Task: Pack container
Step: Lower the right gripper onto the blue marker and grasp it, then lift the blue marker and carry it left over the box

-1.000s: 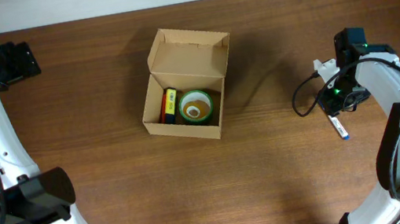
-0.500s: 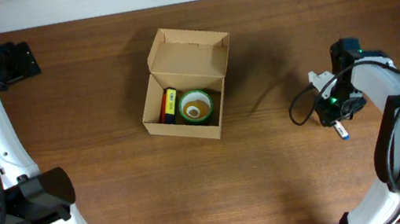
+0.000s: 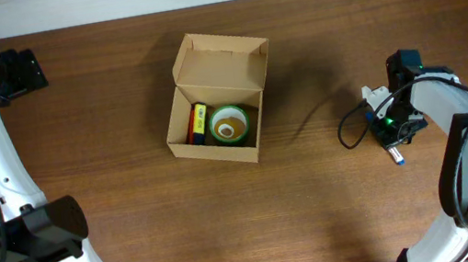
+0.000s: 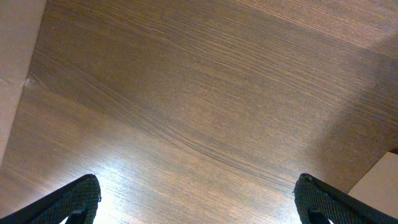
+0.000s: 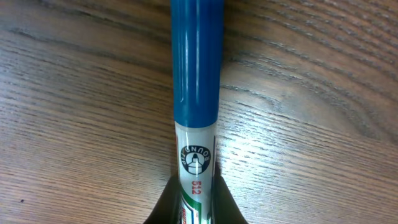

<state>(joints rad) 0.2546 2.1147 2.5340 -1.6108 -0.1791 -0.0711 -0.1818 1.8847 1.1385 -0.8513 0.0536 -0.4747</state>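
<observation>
The container (image 3: 216, 153) stands in the middle of the tabletop (image 3: 137, 229) with its flap lid up. Only the overhead view shows the green tape roll (image 3: 230, 124) and a yellow item (image 3: 199, 117) inside it. Well to its right, the right fingers (image 5: 163, 208) pinch a blue-capped marker (image 5: 196, 74) lying on the wood; the right wrist view shows its printed barrel. The left fingers (image 4: 78, 198) stand wide above bare wood beside the tabletop's pale edge. Open wood surrounds the container.

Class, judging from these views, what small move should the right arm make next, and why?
Probably lift straight up: the right gripper is shut on the blue-capped white marker pen lying on the wooden table, apart from the open tan cardboard box.
</observation>
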